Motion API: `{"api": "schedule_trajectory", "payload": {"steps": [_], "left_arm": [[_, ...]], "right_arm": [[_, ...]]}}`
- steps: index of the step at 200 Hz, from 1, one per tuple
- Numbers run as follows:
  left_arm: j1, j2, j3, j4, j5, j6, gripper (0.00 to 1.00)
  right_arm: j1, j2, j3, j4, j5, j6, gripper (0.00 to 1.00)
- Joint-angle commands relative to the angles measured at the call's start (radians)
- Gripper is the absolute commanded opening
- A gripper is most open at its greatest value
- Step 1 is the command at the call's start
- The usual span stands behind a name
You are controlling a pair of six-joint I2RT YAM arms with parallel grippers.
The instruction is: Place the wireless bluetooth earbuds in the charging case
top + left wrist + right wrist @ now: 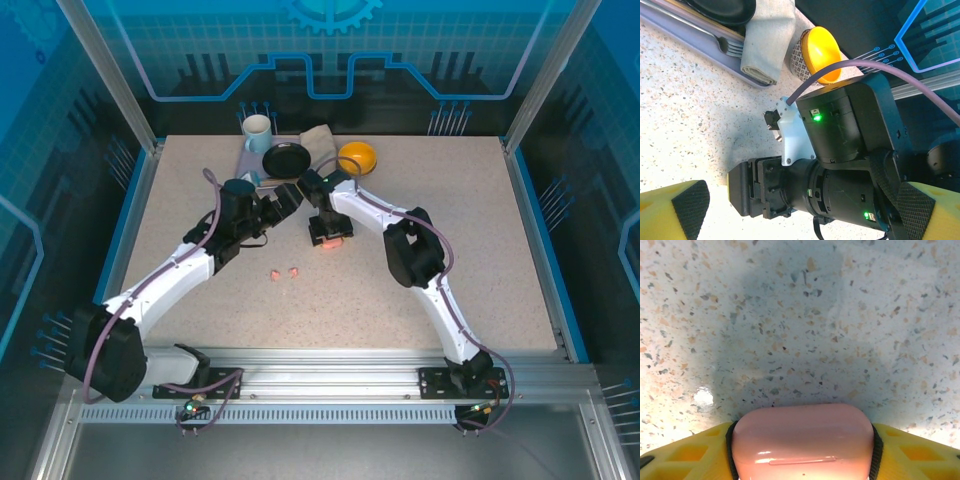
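The salmon-pink charging case (802,440) is closed, its lid seam facing the right wrist camera. My right gripper (802,460) is shut on it, a yellow finger with a black pad (875,450) pressed against each end. From above, the right gripper (328,236) holds the charging case (331,242) low over the mid-table. Two salmon-pink earbuds (284,272) lie loose on the table, to the left and nearer the arm bases. My left gripper (289,198) is open beside the right wrist. In the left wrist view the left gripper (800,212) has the right arm's black wrist between its wide-spread yellow fingers (670,210).
A purple tray (700,47) at the back holds a black plate (287,160), a folded napkin (318,140) and a fork (730,46). A mug (257,130) stands on its back left corner. A yellow bowl (357,157) sits just right of the tray, near the right arm's wrist.
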Motion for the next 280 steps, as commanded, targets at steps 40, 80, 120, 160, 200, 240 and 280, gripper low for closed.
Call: {"api": "schedule_trajectory", "payload": {"steps": [40,80,120,160,200,240,280], "left_arm": [[-0.003,0.085,-0.081,0.157,0.143,-0.021,0.99],[-0.063,0.185,-0.154,0.338,0.209,-0.020,0.99],[-0.151,0.322,-0.182,0.526,0.255,-0.043,0.99],[-0.224,0.449,-0.176,0.683,0.258,-0.083,0.91],[-0.236,0.532,-0.169,0.794,0.243,-0.120,0.77],[-0.239,0.605,-0.150,0.877,0.222,-0.156,0.69],[-0.244,0.655,-0.107,0.904,0.216,-0.168,0.65]], "right_arm": [[-0.106,-0.291,-0.440,0.169,-0.088,0.356,0.51],[-0.158,-0.424,-0.598,0.269,-0.135,0.577,0.51],[-0.174,-0.470,-0.615,0.302,-0.150,0.737,0.51],[-0.180,-0.479,-0.614,0.332,-0.167,0.832,0.51],[-0.183,-0.485,-0.626,0.353,-0.181,0.865,0.51],[-0.184,-0.487,-0.640,0.371,-0.204,0.881,0.50],[-0.185,-0.502,-0.661,0.378,-0.205,0.891,0.50]]}}
